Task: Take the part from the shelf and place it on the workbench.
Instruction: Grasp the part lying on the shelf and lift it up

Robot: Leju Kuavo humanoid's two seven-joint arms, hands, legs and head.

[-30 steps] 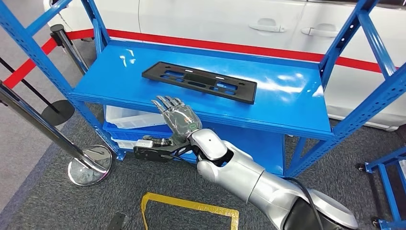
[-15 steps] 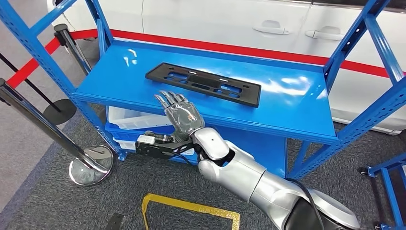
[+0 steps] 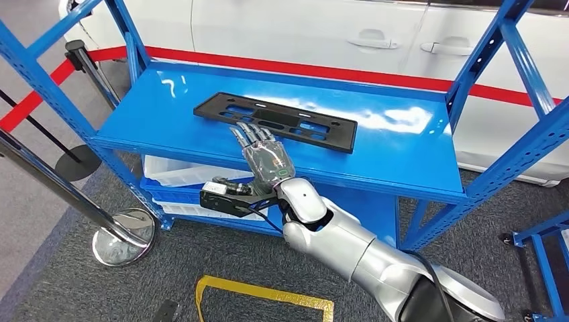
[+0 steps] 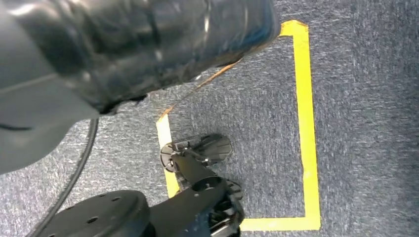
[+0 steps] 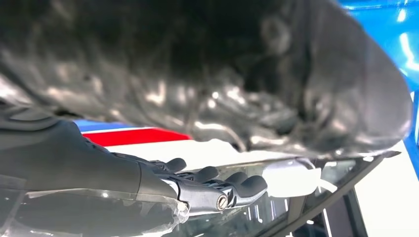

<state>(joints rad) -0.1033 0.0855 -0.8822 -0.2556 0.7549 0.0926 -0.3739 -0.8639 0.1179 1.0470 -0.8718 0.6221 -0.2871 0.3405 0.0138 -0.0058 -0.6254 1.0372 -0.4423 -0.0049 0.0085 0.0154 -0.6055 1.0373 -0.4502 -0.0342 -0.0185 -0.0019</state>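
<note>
One flat black slotted part on glossy blue shelf; right hand flat.

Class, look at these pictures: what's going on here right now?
A humanoid robot is reaching its right robot hand out over a blue shelf toward a flat black part lying on it. The fingers are stretched flat, with their tips at the part's near edge, and nothing is gripped yet. The part lies flat on the shelf, so the trip to the workbench has not started. A white car stands behind the shelf.
</note>
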